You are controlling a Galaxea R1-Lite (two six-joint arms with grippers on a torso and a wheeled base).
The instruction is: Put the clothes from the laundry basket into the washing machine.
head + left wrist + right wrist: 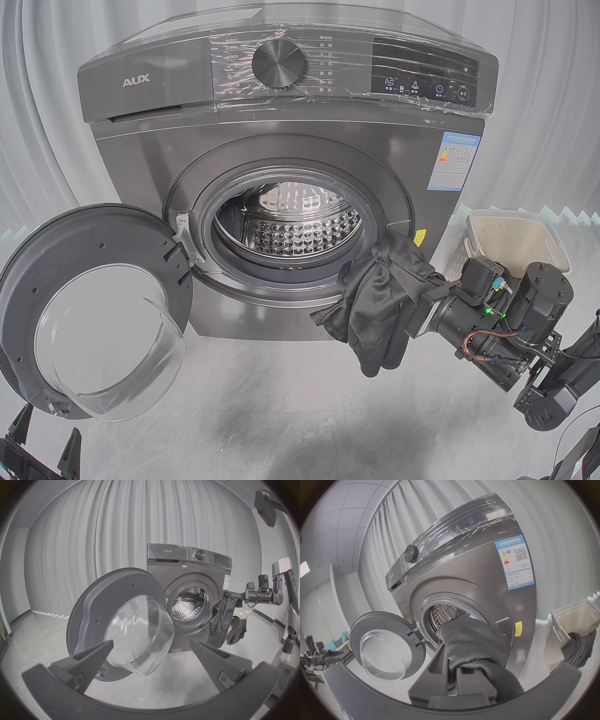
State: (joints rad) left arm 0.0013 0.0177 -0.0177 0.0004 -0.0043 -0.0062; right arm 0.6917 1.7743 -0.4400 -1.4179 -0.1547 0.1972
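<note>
The grey washing machine point(281, 137) stands with its round door point(94, 312) swung wide to the left and its steel drum point(294, 225) exposed. My right gripper point(453, 675) is shut on a black garment point(369, 300), which hangs just outside the lower right of the drum opening. The cream laundry basket point(519, 240) sits on the floor at the machine's right. A second dark garment point(579, 648) drapes over the basket's rim point(572, 611). My left gripper point(153, 658) is open and holds nothing, low in front of the open door point(125, 623).
The door's glass bowl point(112, 350) juts out toward me on the left. Bare grey floor point(281, 406) lies in front of the machine. White curtains point(550, 125) hang behind it.
</note>
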